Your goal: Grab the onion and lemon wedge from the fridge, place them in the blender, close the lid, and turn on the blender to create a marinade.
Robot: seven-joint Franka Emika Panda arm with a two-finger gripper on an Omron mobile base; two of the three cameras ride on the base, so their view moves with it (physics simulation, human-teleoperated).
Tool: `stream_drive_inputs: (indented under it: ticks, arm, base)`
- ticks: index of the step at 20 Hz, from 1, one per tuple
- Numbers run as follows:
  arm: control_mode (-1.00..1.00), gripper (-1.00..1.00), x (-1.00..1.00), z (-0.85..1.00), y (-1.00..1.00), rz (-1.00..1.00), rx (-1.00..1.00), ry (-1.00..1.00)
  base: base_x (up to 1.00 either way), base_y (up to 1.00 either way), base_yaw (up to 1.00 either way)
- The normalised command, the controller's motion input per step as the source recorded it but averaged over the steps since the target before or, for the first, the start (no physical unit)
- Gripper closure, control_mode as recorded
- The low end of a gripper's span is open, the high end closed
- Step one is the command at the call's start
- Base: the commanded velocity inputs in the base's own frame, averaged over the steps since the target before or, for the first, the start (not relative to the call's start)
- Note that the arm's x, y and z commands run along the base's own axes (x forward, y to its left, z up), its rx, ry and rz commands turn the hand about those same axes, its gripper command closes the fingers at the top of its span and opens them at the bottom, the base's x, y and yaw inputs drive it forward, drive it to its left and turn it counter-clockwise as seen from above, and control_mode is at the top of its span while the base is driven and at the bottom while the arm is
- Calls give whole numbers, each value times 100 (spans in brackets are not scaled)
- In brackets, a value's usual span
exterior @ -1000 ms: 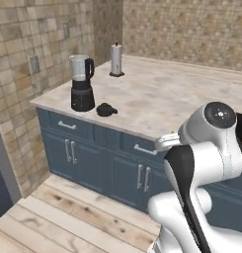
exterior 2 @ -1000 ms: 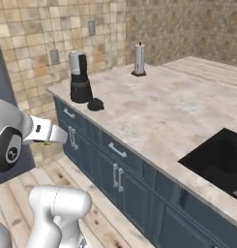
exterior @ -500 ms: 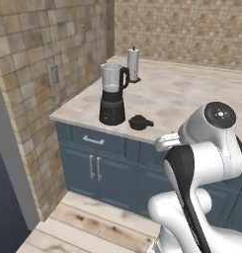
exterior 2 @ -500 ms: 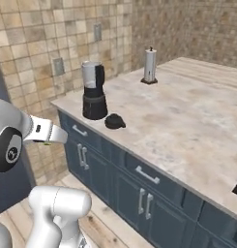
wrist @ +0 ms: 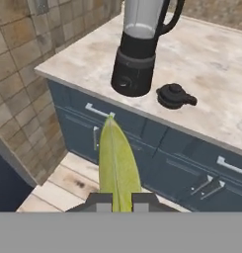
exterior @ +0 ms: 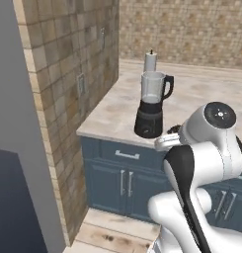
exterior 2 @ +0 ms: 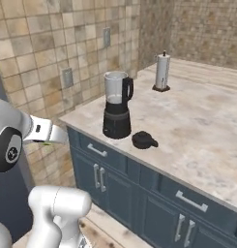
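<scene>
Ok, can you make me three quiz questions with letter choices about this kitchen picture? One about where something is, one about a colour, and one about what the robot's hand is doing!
1. Where is the lid?
A. On the blender jar
B. On the counter beside the blender
C. On the floor

2. What colour is the piece in the hand?
A. Red
B. Blue
C. Yellow-green

3. What is the hand doing?
A. Shut on the lemon wedge
B. Wide open, holding nothing
C. Turning the dial

Answers: 1 B, the lid lies on the counter next to the blender. 2 C, the lemon wedge is yellow-green. 3 A, the hand pinches the wedge.
</scene>
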Motion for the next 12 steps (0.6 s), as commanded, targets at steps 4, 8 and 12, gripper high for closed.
stream_drive_inputs:
  ticks: [4, 8, 12]
  arm:
    - [100, 100, 0, 0, 0, 0, 0, 0]
    - [100, 100, 0, 0, 0, 0, 0, 0]
    - [100, 100, 0, 0, 0, 0, 0, 0]
  base:
    - [83, 58, -27]
    - [71, 7, -26]
    - [52, -26, -24]
